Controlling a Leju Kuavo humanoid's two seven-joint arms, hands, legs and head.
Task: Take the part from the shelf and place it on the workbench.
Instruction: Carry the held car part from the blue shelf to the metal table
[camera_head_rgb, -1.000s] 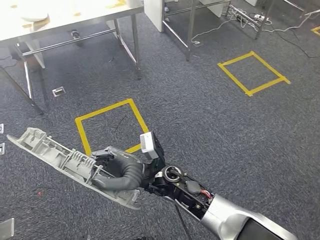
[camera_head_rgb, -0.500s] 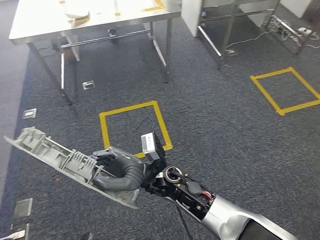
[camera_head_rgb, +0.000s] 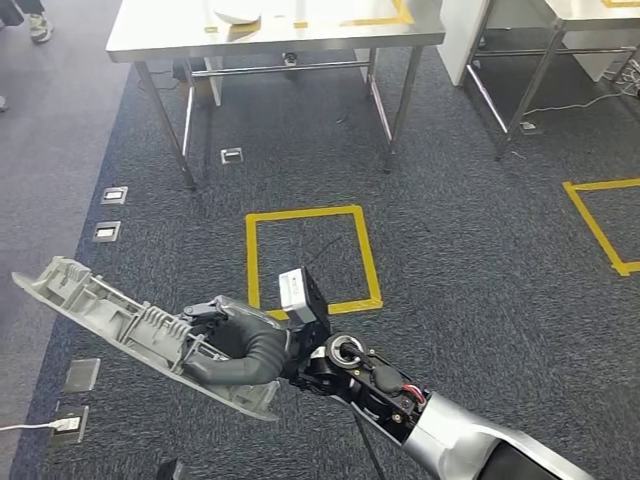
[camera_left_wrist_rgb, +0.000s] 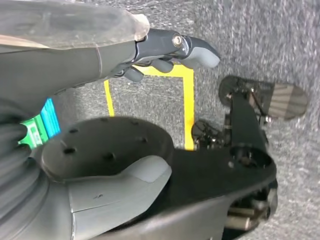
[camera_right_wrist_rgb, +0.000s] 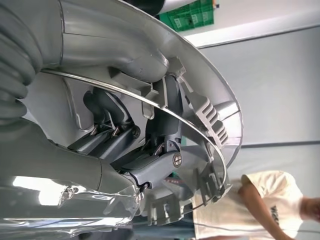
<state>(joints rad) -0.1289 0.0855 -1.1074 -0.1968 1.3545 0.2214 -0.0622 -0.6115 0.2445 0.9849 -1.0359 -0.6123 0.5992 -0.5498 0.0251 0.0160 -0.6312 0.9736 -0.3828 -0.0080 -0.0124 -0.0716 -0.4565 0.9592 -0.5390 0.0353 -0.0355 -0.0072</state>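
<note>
Right hand (camera_head_rgb: 238, 345) is wrapped around the long grey part (camera_head_rgb: 113, 318), its dark fingers (camera_head_rgb: 207, 312) curled into the ribbed inner side while the thumb presses from below, so the piece is firmly held out in front of the robot above the dark carpet (camera_head_rgb: 468, 270). That part (a narrow moulded strip with ribs and small clips along its hollow face) stretches away from the hand toward the robot's left, slightly tilted, with its far tip higher than the end beyond the hand. From the right wrist camera the same hand (camera_right_wrist_rgb: 124, 150) sits inside the curved shell of the part (camera_right_wrist_rgb: 211, 125), and a person in a pale shirt (camera_right_wrist_rgb: 271, 205) stands in the background. Left hand (camera_left_wrist_rgb: 166, 47) hangs over the carpet with its fingers close together and slightly bent, nothing between them. Ahead on the floor lies a yellow taped square (camera_head_rgb: 311, 255), and beyond it stands the metal workbench (camera_head_rgb: 189, 45), well apart from the carried part, with a pale object (camera_head_rgb: 238, 12) on its top.
</note>
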